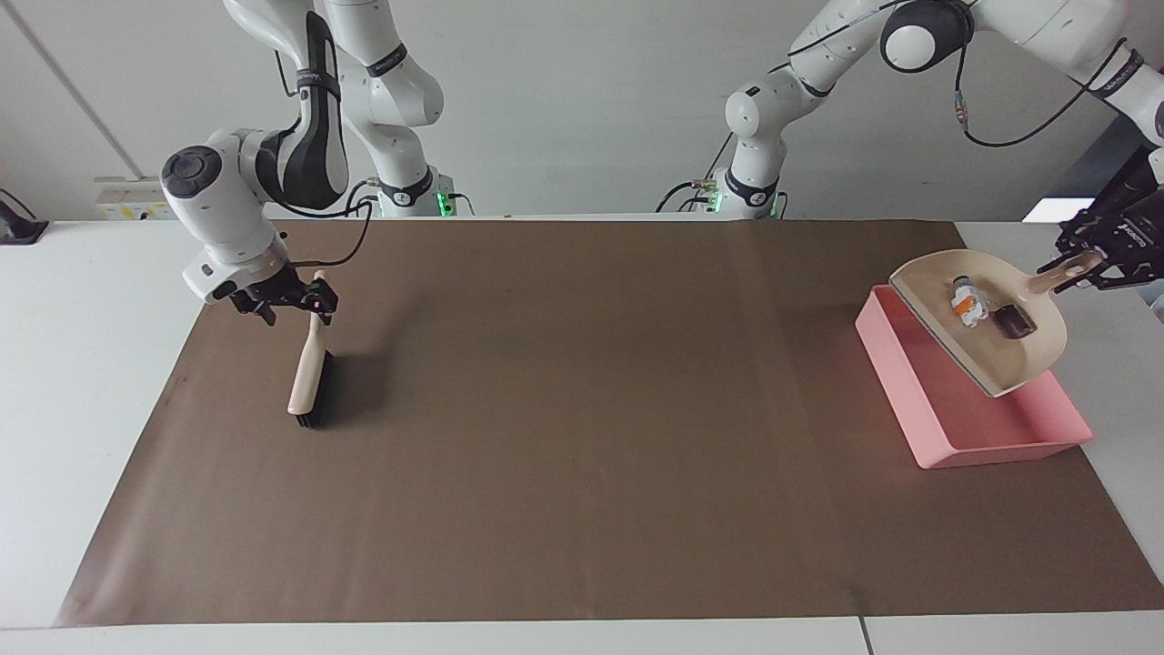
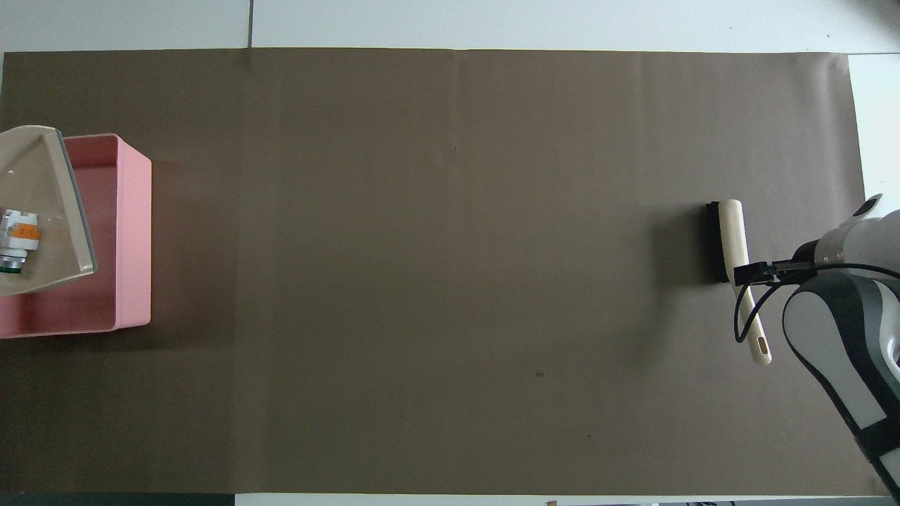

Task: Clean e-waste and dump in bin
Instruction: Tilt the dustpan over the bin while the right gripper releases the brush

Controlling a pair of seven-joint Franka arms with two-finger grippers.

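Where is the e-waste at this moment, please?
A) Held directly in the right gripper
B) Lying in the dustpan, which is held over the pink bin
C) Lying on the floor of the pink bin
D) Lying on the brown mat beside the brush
B: the e-waste lies in the beige dustpan, which the left gripper holds by its handle over the pink bin.

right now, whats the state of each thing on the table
dustpan: raised and tilted over the bin
e-waste: in the dustpan, not dumped yet
bin: on the mat, no parts seen in it
brush: bristles down on the mat
left gripper: shut on the dustpan handle
right gripper: open, at the brush handle
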